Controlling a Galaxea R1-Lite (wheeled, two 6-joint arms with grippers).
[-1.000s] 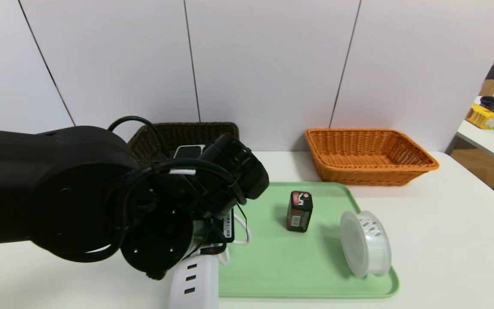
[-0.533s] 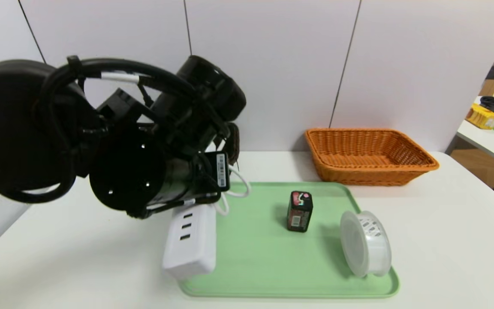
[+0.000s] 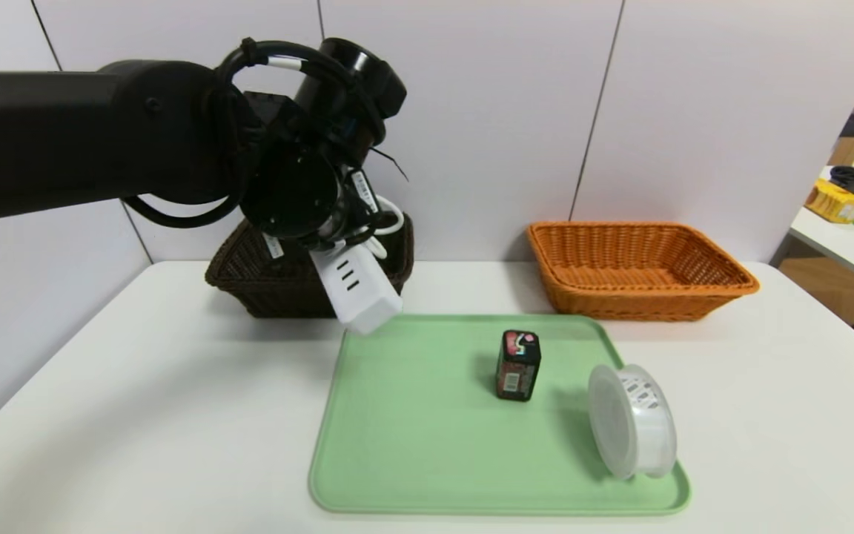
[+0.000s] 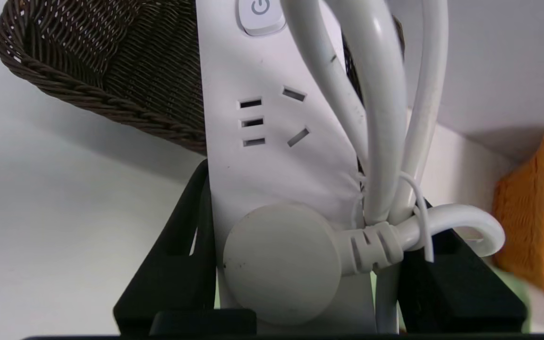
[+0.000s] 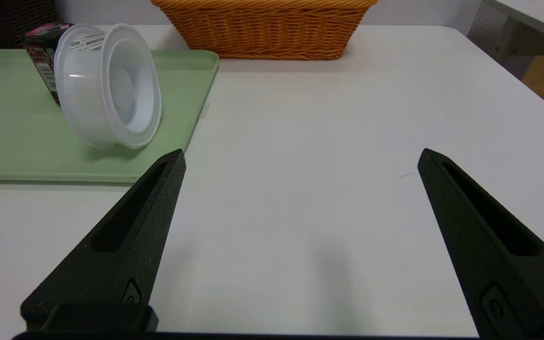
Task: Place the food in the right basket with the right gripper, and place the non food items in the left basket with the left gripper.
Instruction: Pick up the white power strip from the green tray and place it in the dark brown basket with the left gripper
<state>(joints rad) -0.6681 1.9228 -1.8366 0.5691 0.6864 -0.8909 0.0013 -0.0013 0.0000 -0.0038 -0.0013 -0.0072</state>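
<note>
Aloft, left tool (image 4: pixel 300 264) clamps power strip (image 3: pixel 356 289) — beside dark basket (image 3: pixel 249 278)

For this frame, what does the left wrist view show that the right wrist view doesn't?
Only the left wrist view: the left claw shut on the white power strip with its bundled cord, carried in front of the dark brown basket.

Only the right wrist view: the open right claw parked low over the white table, the translucent tub on its side, and the dark carton behind it.

Both: the orange basket and green tray.

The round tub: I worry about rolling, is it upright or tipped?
Tipped: the tub lies on its side on the green tray, lid facing sideways.
</note>
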